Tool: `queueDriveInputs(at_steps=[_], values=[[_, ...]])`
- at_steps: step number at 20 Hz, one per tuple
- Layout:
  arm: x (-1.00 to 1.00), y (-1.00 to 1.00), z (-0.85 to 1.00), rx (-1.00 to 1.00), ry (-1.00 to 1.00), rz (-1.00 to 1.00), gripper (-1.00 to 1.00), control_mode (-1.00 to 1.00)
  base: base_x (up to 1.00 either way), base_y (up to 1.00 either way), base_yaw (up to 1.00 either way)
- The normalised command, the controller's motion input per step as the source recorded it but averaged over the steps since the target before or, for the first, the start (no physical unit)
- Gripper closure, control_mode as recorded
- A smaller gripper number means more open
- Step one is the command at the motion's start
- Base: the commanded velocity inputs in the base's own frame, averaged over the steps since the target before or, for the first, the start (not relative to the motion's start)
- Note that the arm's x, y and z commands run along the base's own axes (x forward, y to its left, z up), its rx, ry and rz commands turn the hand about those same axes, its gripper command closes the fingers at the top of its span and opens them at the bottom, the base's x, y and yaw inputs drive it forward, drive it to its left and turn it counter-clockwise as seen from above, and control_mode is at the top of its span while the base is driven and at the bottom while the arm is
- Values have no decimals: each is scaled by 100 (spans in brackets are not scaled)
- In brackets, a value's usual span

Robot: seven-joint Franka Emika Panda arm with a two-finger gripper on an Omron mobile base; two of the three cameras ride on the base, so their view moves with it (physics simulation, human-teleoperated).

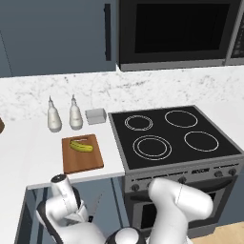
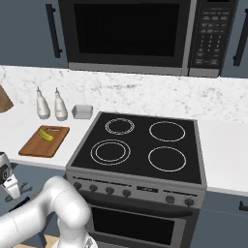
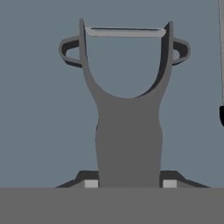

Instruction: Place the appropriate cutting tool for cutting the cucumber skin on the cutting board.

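Hand view, nearest first: the gripper is clamped on the stubby handle of the peeler, whose grey forked head and thin cross blade lie over the plain blue-grey floor of the open drawer. The tool sits centred between the two dark tips, upright along the gripper's axis.

Left base view: the hand hangs low in front of the cabinets, below the table's front edge, with the blade of a knife in the drawer beside it showing as a pale sliver. Above it, on the table near that front edge and just left of the stove, lies the cutting board, and the cucumber rests on its far half, leaving the near half bare. Beyond the board, toward the table's back edge, stand two white bottles and a small grey box; a microwave hangs over the stove.

Right base view: the same board and cucumber sit at the table's left end, with the hand at the frame's left edge, below the table.

Judged from here, the carry is the risky part. Rising from beneath the table's front edge, the forked head could catch the table's lip and twist in the grip. A descent too far back could knock the cucumber off the board or brush the bottles. Let go too high, the peeler may bounce off the wood onto the table.
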Motion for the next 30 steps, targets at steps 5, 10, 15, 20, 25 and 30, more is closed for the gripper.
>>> queueDriveInputs(at_steps=[5,10,15,20,25,30], values=[[-34,-26,39,3,0,-1,100,-100,0,0,0],[-23,-39,98,5,0,0,100,-100,0,0,0],[-38,-17,100,5,3,-2,100,-100,0,0,0],[-44,-8,100,2,1,-2,100,-100,0,0,0],[2,-18,87,0,0,-5,100,-100,0,0,0],[26,-24,72,0,0,-8,100,-100,0,0,0]])
